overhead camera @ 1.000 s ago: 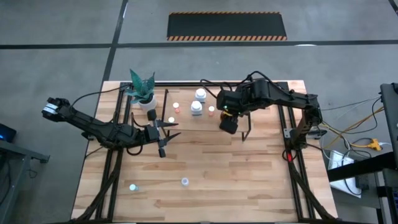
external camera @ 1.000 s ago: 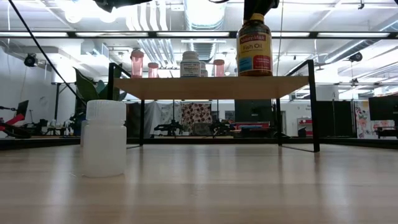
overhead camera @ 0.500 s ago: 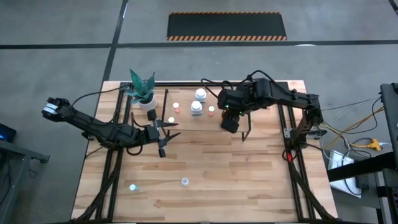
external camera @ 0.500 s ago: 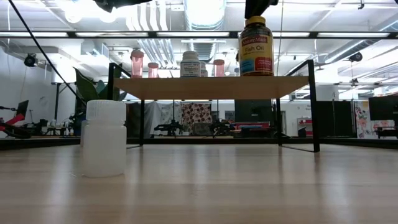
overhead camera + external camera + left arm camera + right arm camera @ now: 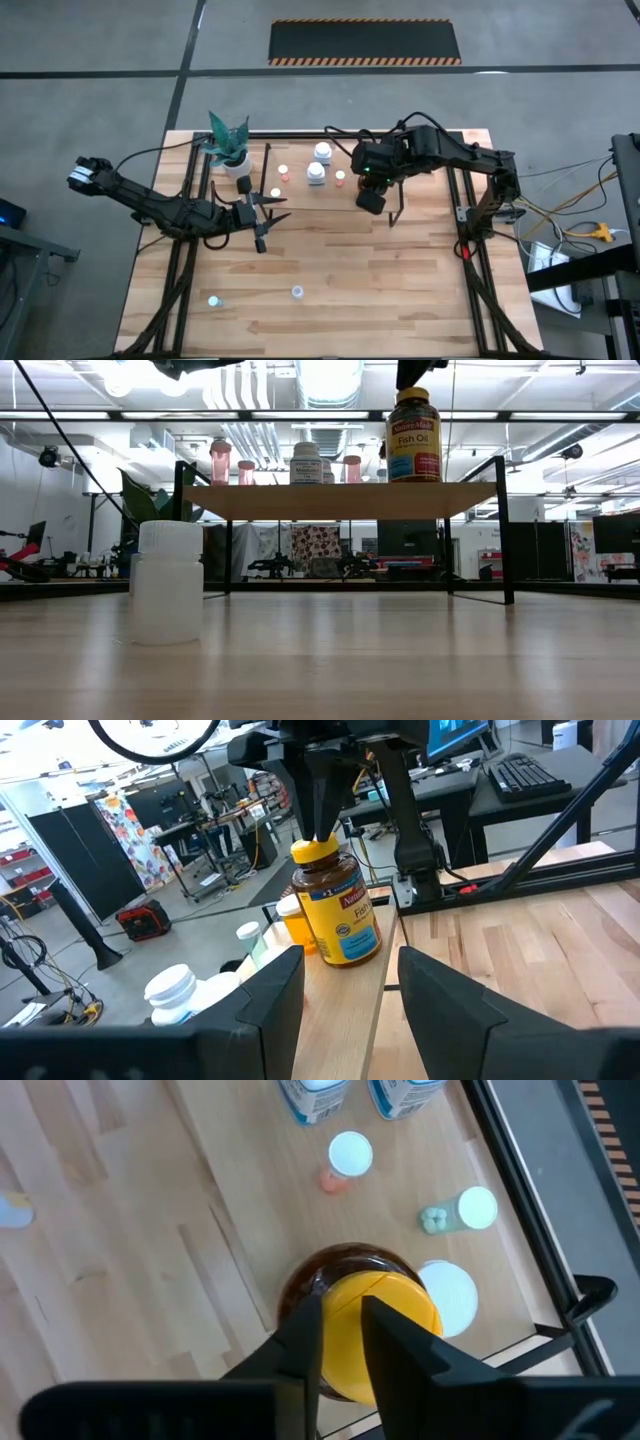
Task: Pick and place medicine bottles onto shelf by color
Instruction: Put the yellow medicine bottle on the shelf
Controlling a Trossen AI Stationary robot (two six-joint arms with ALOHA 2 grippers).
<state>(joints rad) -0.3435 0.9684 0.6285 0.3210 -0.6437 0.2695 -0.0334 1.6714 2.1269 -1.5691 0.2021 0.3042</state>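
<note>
Right gripper [image 5: 340,1345] fingers [image 5: 298,1342] are nearly closed at the top of the yellow cap of the large amber fish-oil bottle [image 5: 413,436], standing upright, long axis vertical, on the low light-wood shelf [image 5: 340,499]. Left gripper [image 5: 262,217] fingers are resting spread, beside the shelf over the table [image 5: 380,290].

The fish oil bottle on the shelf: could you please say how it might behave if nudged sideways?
The fish oil bottle is tall on a narrow base near the shelf edge, so it may tip or drop. The right gripper fingers are only at the top of its smooth cap, so it might slip.
</note>
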